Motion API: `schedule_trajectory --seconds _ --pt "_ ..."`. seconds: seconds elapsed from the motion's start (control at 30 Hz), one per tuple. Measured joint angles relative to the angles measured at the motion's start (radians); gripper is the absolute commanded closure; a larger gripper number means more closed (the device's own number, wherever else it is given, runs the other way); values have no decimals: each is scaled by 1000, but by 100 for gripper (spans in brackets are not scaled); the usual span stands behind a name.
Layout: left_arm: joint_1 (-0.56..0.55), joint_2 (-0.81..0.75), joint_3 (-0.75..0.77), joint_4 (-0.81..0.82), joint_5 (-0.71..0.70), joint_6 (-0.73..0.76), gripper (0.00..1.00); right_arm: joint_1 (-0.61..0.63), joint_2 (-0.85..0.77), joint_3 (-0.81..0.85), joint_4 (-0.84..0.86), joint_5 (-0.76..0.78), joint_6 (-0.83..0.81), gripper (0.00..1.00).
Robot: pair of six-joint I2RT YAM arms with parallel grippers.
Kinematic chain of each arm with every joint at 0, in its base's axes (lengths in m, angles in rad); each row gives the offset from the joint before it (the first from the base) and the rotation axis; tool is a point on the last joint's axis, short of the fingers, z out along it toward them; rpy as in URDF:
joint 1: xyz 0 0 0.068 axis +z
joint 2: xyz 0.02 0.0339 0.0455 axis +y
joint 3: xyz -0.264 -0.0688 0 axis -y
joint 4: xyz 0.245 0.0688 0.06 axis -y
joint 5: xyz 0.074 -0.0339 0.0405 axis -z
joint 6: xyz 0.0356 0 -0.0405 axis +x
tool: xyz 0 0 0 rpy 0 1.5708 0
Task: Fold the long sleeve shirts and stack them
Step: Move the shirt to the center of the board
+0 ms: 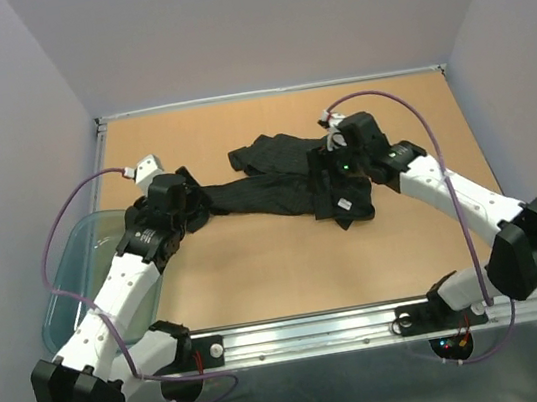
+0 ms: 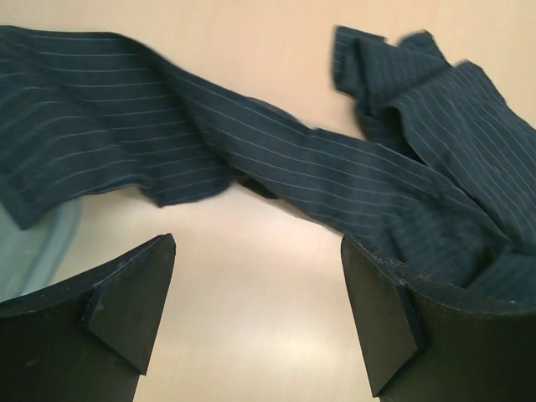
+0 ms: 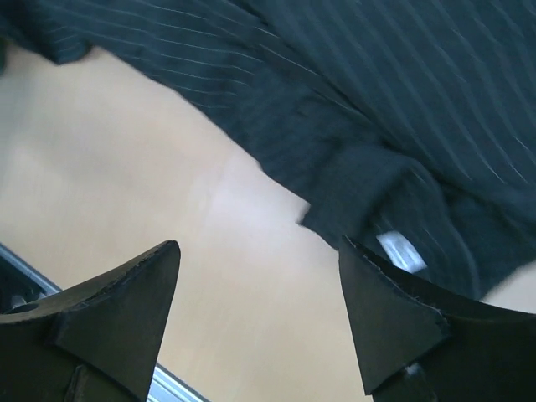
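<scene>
A black pinstriped long sleeve shirt (image 1: pixel 276 185) lies crumpled across the middle of the tan table, one sleeve stretched out to the left. My left gripper (image 1: pixel 192 207) hovers at that sleeve's left end. In the left wrist view it (image 2: pixel 258 251) is open over bare table, with the sleeve (image 2: pixel 251 134) just beyond its fingertips. My right gripper (image 1: pixel 332 191) hangs over the shirt's right part. The right wrist view shows it (image 3: pixel 259 247) open over bare table, the shirt's edge (image 3: pixel 377 100) and a white label (image 3: pixel 400 249) beside its right finger.
A translucent blue-grey plastic tub (image 1: pixel 68 281) stands on the table at its left edge beside the left arm, and its rim (image 2: pixel 33 243) shows in the left wrist view. A metal rail (image 1: pixel 368 323) runs along the near edge. Grey walls enclose the table.
</scene>
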Motion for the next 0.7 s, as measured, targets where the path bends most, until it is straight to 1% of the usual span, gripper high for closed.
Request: schedule_trajectory --seconds 0.07,0.17,0.23,0.4,0.5,0.6,0.7 --pt "53 -29 -16 -7 -3 6 8 54 56 51 7 9 -34 16" --pt "138 -60 -37 -11 -3 20 8 156 180 153 21 17 -110 15" --pt "182 -64 -53 -10 -1 28 8 190 259 212 21 -2 -162 15" --pt "212 -64 -89 -24 24 39 8 227 456 390 29 -54 -292 14" --pt "214 -69 -101 -37 38 43 8 240 581 528 41 -88 -359 13" --pt "219 -85 -113 -50 39 47 8 266 696 648 59 -102 -401 11" --pt "219 -113 -132 -59 41 46 8 301 784 728 76 -112 -435 10"
